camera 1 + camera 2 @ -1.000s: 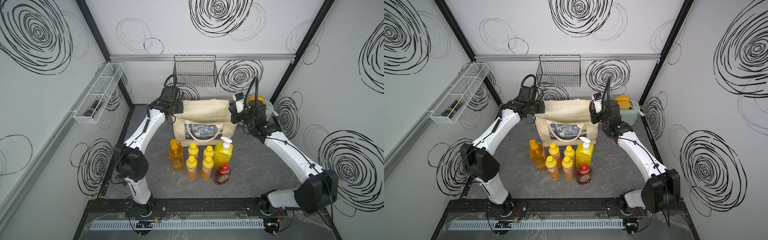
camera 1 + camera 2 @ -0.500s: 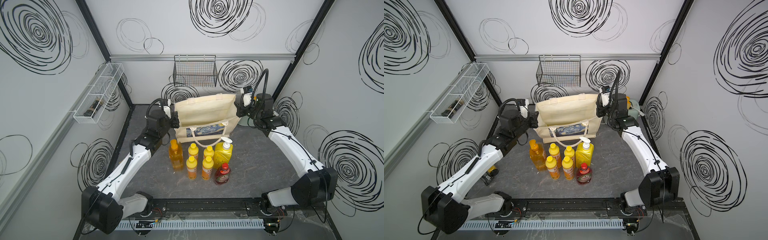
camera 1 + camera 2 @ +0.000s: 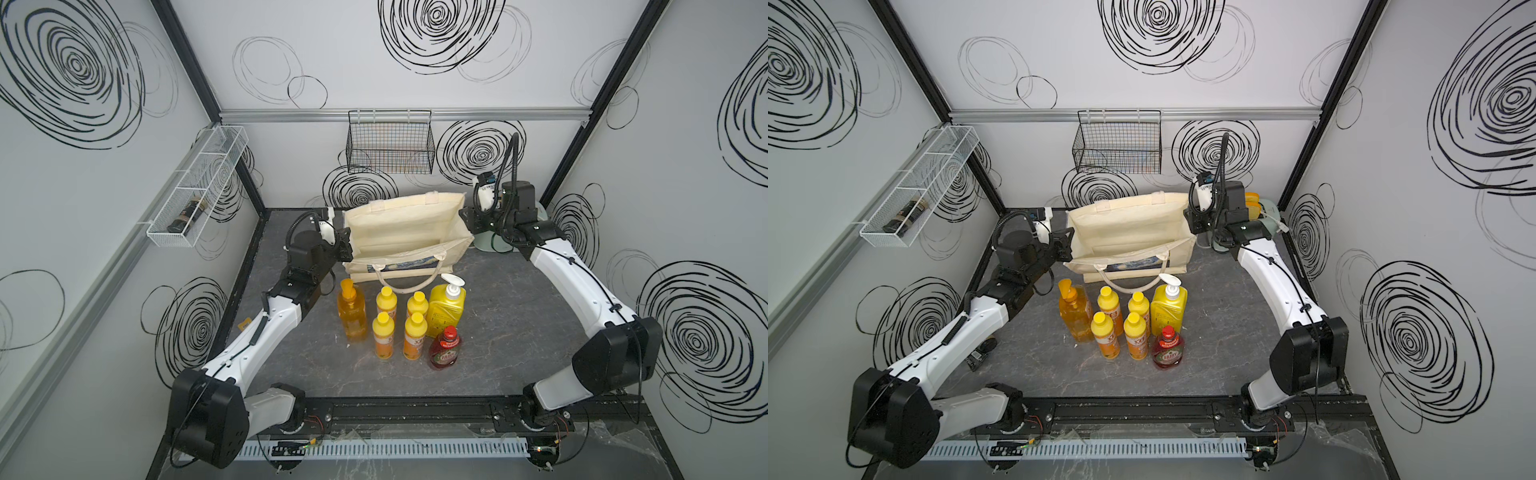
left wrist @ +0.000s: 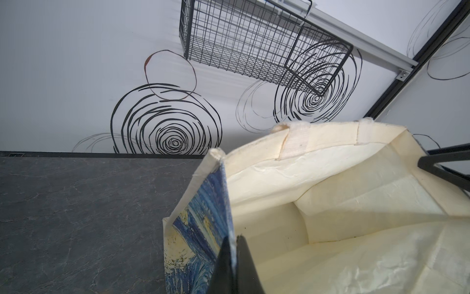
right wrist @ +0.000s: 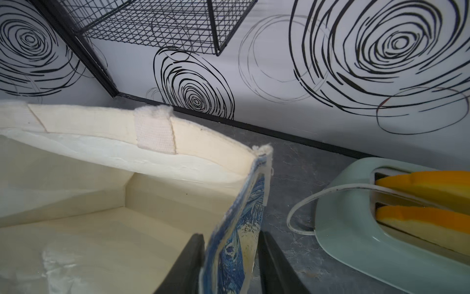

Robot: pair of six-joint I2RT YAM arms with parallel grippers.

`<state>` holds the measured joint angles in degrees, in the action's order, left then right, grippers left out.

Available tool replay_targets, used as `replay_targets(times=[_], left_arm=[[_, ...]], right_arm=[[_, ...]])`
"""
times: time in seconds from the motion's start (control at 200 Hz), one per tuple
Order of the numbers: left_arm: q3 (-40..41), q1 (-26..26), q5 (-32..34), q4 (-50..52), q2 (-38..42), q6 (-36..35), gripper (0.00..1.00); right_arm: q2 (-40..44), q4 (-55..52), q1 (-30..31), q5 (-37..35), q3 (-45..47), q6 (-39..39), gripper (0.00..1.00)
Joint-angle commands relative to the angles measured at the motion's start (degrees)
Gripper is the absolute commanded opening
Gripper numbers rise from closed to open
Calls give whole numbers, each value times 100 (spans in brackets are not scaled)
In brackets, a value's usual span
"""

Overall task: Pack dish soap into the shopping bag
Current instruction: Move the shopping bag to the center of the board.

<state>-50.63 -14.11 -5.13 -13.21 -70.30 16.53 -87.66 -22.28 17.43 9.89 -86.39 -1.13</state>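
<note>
The cream shopping bag (image 3: 405, 228) (image 3: 1129, 232) stands at the back of the table, its mouth held wide. My left gripper (image 4: 232, 240) (image 3: 346, 246) is shut on the bag's left side wall, which carries the blue print. My right gripper (image 5: 232, 236) (image 3: 465, 217) is open, with the bag's right side wall (image 5: 244, 219) loose between its fingers. In front of the bag stand the dish soap bottles: an orange pump bottle (image 3: 352, 316), several small yellow ones (image 3: 383, 337), a yellow bottle with a white pump (image 3: 447, 308) and a red Fairy bottle (image 3: 445, 350).
A black wire basket (image 3: 390, 147) hangs on the back wall above the bag. A white wire shelf (image 3: 195, 191) on the left wall holds a dark bottle. A mint toaster (image 5: 381, 224) (image 3: 1264, 212) with orange slices sits just right of the bag.
My right gripper's jaws have opened and let go of the bag's right wall. The left arm has shut on the left wall. The bag's mouth stands wider.
</note>
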Motion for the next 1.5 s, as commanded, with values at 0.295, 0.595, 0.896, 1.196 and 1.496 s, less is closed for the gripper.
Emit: replay_targets(times=[0.295, 0.595, 0.896, 1.196, 1.496], left_arm=[[-1252, 725, -1186, 353, -953, 140, 11], [-1572, 1004, -1724, 663, -1304, 343, 13], [-1821, 968, -2001, 861, -1458, 776, 15], [-1750, 755, -1913, 848, -1378, 635, 16], [-1493, 488, -1985, 580, -1194, 270, 15]], right_arm=[[661, -1425, 1352, -1491, -974, 148, 57], [1469, -2275, 2193, -1708, -657, -451, 69], [2489, -2832, 3615, -2825, 36, -1337, 71], [3121, -2453, 4546, -3449, 1387, -2060, 73], [3808, -1769, 4719, -4192, 2421, -2322, 73]])
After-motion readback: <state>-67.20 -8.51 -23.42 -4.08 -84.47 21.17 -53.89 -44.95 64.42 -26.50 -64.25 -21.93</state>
